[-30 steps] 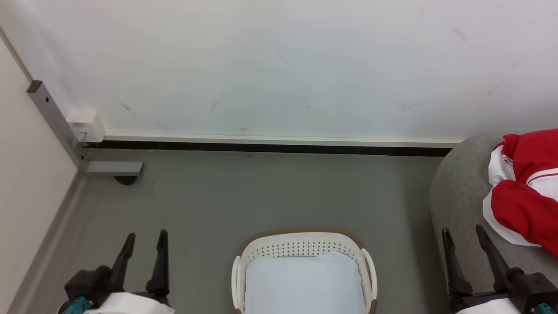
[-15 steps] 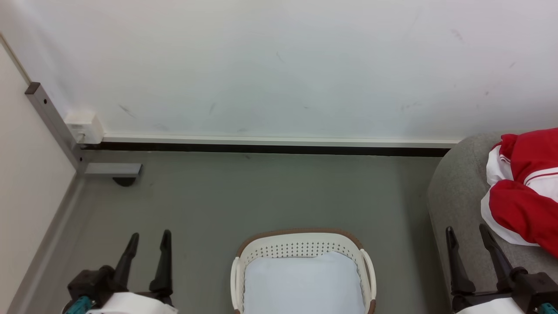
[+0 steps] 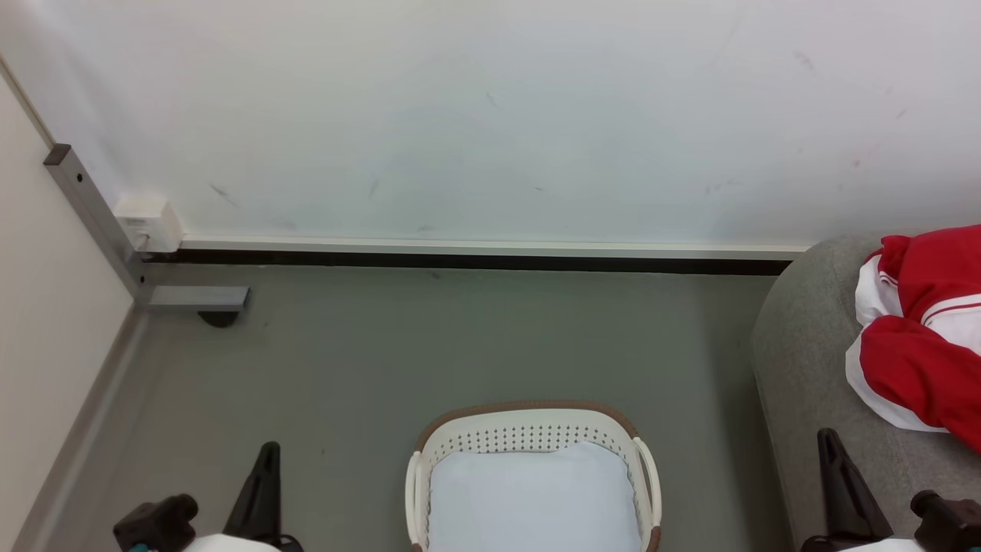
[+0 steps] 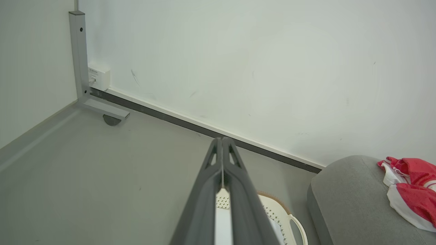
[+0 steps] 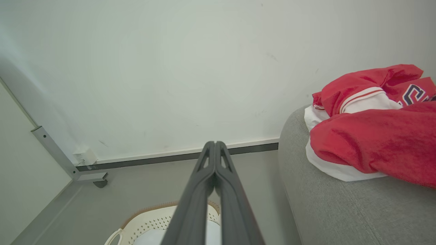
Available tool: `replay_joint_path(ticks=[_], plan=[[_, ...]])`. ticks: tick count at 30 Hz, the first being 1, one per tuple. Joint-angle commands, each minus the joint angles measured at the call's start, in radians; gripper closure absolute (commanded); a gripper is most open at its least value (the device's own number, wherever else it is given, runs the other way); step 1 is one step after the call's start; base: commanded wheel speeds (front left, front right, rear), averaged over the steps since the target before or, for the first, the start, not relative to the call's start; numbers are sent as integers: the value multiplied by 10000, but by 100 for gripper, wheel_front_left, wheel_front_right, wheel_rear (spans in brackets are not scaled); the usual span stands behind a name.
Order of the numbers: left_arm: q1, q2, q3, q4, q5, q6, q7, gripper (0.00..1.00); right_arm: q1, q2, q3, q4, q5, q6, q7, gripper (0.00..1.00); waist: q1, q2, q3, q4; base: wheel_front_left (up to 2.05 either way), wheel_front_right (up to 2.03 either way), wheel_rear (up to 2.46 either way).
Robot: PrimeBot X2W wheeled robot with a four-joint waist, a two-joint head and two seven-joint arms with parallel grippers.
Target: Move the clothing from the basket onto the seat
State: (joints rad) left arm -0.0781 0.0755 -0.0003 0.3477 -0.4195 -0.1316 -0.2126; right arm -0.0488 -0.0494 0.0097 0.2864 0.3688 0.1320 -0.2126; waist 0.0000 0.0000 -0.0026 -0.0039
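The clothing (image 3: 920,337) lies heaped on the seat (image 3: 805,360), unmoved, well apart from the basket (image 3: 529,418) with its pale cushion (image 3: 533,498). The left end effector (image 3: 267,452) and right end effector (image 3: 828,441), spread a second ago, are now pressed together on nothing.

Red-and-white clothing (image 3: 920,368); grey woven seat (image 3: 805,368); cream perforated basket (image 3: 529,437), brown-rimmed; pale bluish cushion (image 3: 536,498).

Basket (image 3: 529,435) set on floor (image 3: 429,353), centre front, before wall (image 3: 490,115). In basket, cushion (image 3: 534,502) laid. Right of basket, seat (image 3: 812,360) placed; on seat, clothing (image 3: 920,345) piled, well apart from basket.
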Motion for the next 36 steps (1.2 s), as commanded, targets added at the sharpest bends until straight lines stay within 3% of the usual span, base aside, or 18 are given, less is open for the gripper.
replay_joint_path(ticks=[1, 36], plan=[[-199, 37, 91, -198, -429, 2, 55, 100, -176, -26, -79, -193, 375, -2, 55, 100, 0, 0, 1, 2, 0, 0, 0], [-273, -83, 535, -593, -5369, 6, 1427, 100, -412, -25, -589, -314, 5549, -9, 1429, 100, 0, 0, 18, 13, 0, 0, 0]])
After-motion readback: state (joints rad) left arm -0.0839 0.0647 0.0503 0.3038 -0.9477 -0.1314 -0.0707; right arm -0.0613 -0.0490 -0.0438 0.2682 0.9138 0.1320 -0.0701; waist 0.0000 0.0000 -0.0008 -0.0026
